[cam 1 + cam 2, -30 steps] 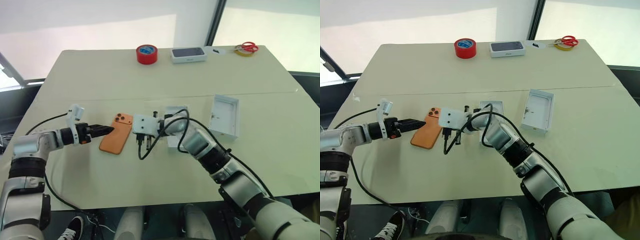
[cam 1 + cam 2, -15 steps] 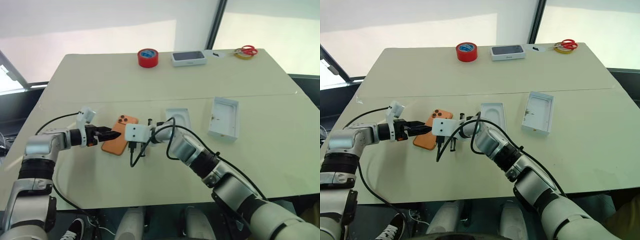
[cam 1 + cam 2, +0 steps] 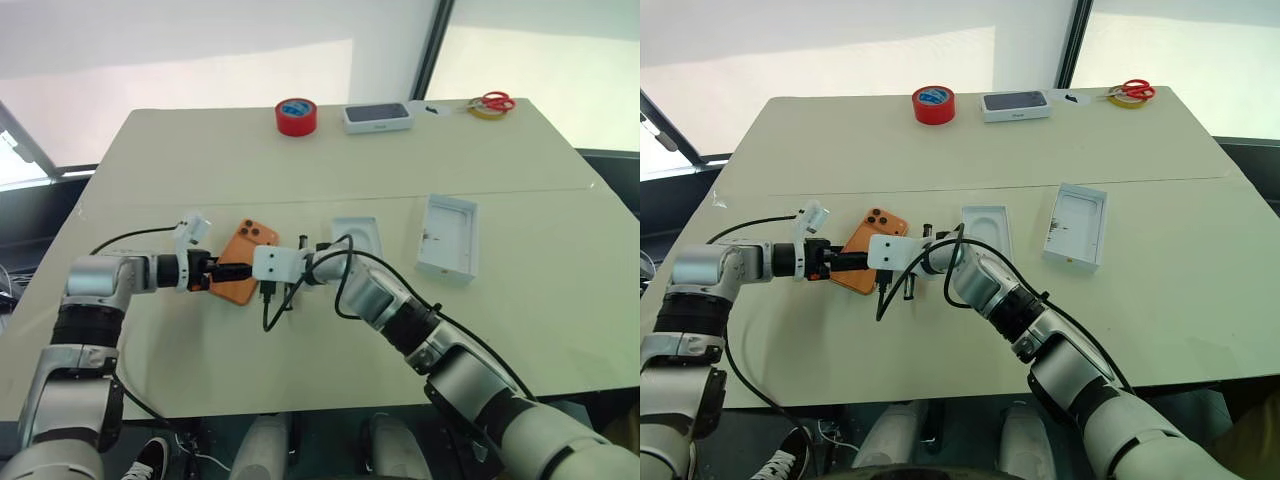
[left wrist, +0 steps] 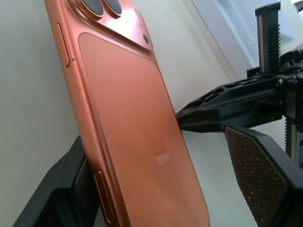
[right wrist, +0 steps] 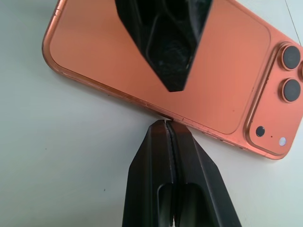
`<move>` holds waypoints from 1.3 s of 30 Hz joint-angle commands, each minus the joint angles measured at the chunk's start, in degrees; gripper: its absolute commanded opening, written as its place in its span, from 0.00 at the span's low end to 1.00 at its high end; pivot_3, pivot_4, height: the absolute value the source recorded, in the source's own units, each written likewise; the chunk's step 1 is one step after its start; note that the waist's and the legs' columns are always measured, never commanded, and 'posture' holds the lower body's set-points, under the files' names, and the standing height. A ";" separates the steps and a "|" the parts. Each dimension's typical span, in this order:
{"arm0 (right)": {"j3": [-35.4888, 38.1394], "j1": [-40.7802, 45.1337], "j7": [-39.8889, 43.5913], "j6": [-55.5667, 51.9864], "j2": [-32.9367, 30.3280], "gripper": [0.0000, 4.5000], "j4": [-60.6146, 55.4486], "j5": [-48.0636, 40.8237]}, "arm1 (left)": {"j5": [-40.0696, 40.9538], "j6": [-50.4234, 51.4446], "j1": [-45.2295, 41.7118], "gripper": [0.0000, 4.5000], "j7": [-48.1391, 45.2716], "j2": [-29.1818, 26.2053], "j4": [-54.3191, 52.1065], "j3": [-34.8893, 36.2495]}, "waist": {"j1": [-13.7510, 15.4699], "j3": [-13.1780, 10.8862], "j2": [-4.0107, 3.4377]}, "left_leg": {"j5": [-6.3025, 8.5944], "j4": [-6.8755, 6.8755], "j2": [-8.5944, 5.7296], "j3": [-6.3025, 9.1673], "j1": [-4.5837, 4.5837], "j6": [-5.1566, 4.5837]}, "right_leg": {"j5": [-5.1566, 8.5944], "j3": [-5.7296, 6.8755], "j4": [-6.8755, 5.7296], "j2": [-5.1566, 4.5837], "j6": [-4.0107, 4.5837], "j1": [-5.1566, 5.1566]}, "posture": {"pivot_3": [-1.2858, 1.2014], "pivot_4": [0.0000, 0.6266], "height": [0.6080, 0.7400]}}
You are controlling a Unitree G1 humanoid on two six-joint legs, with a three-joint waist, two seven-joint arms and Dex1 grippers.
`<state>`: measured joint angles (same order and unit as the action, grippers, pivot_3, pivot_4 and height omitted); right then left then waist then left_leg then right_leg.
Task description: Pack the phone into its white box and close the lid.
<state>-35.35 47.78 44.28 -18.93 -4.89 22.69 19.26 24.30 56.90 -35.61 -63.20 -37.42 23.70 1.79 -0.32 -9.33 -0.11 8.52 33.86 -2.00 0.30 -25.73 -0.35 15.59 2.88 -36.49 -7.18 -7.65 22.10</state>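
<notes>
Your cream table (image 3: 300, 160) carries the orange phone (image 3: 243, 262), a thin white insert (image 3: 358, 236), the white box (image 3: 448, 238), red tape (image 3: 295, 114), a dark-topped flat box (image 3: 377, 114) and red scissors (image 3: 493, 100).

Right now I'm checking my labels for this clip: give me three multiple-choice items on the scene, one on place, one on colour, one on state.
1. The tape roll lies: A at the table's far edge; B inside the box; C on the phone.
2. The phone back is: A blue; B orange; C black.
3. The right tool is: A wide open; B shut, tip at the phone's edge; C gripping scissors.

A: the roll sits far back beside a dark-topped box.
B: both wrist views show orange.
B: the right wrist view shows its fingers pressed together.
</notes>
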 commanded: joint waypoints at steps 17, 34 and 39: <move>0.43 -0.29 -0.43 1.62 -0.28 0.00 -0.56 1.07 | 3.90 7.92 1.13 0.28 2.17 2.03 10.07 3.95 | -0.49 0.00 0.01 | 0.00 -0.08 0.03 -0.01 -0.01 0.00 | 0.00 -0.02 0.03 0.00 -0.01 0.05 | 0.52 0.24 1.00; 11.96 -4.85 9.58 3.89 -4.35 0.31 -12.82 -15.26 | 16.95 13.38 5.55 0.00 9.89 8.48 0.23 21.76 | -0.49 -0.06 0.10 | 0.00 -0.20 0.22 -0.03 0.03 0.02 | -0.01 -0.05 0.12 0.01 0.00 0.03 | 0.52 0.24 1.00; 13.85 -11.07 20.99 1.76 -16.76 0.64 -25.15 -22.08 | 21.71 18.69 10.06 0.00 15.75 12.90 -8.85 25.30 | -0.13 -0.14 0.27 | 0.02 -0.19 0.17 -0.06 -0.09 0.00 | -0.02 -0.05 0.27 -0.10 0.00 0.03 | 0.52 0.24 1.00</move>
<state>-22.61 37.83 61.28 -17.46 -19.33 3.07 -0.27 43.18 74.34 -25.71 -49.41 -25.58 17.83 25.21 -0.45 -9.47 0.16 8.55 33.68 -1.84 0.24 -25.85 -0.35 15.58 2.84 -36.20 -7.32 -7.64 22.14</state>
